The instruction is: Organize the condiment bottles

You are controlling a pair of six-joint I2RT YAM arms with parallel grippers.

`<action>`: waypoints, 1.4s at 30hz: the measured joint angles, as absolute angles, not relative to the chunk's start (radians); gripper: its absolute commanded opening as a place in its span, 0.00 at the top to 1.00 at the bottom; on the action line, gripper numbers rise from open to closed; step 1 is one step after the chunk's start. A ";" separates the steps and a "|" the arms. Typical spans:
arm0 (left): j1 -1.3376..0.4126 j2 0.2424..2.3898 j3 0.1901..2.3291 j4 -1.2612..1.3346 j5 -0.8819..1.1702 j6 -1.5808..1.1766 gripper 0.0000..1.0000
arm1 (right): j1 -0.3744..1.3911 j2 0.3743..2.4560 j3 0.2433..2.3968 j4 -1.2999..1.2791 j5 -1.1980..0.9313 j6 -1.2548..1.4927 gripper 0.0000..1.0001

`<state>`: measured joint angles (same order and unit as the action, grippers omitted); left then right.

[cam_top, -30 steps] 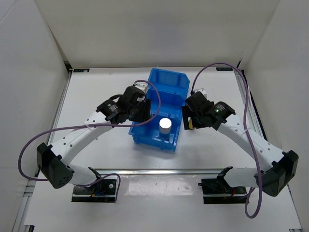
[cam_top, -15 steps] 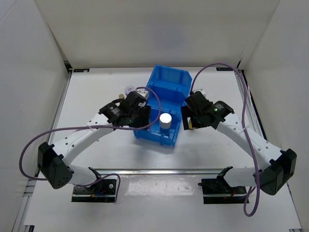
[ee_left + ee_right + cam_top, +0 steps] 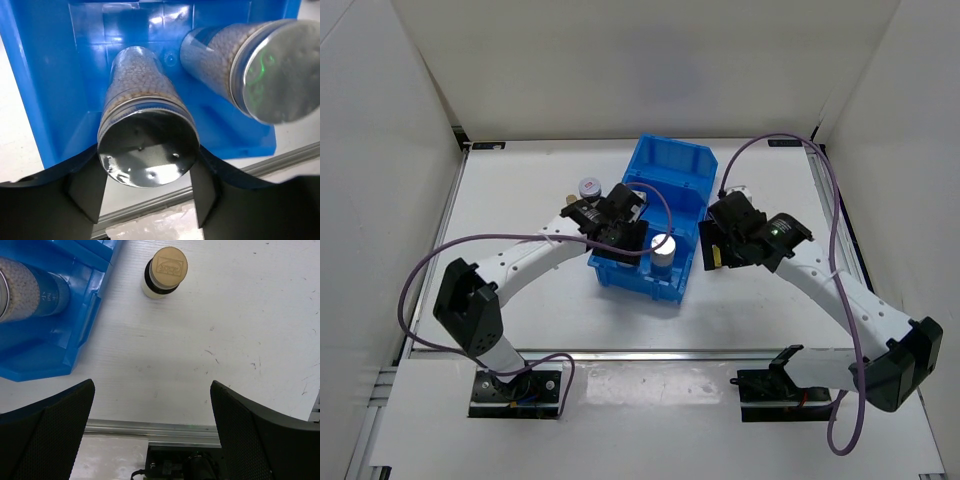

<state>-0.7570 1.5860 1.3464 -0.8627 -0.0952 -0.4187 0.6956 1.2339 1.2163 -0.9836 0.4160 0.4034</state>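
Blue plastic bin mid-bench, with one silver-capped bottle standing in the near compartment. Got a second silver-capped bottle pinched in the left tool, down in that same compartment just beside the first. Right tool spread wide, gripping nothing, over bare bench. Tan-capped bottle upright near the bin's right wall, white-red-lidded jar off to its left.
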 measured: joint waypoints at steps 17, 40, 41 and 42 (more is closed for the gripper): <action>-0.719 1.460 1.376 -0.848 -0.113 -0.396 0.00 | 0.696 1.172 1.193 -0.968 0.404 0.396 0.01; -0.573 1.418 1.172 -0.841 -0.149 -0.376 0.10 | 0.696 1.135 1.168 -0.939 0.363 0.381 0.01; -0.567 1.420 1.165 -0.835 -0.147 -0.376 0.13 | 0.696 1.134 1.166 -0.939 0.362 0.381 0.01; -0.558 1.421 1.158 -0.826 -0.142 -0.376 0.15 | 0.696 1.134 1.164 -0.938 0.361 0.380 0.01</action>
<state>-0.5583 1.4208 1.1576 -0.8265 -0.1417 -0.3763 0.6956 1.1339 1.1641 -0.9382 0.3611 0.3801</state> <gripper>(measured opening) 0.888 0.992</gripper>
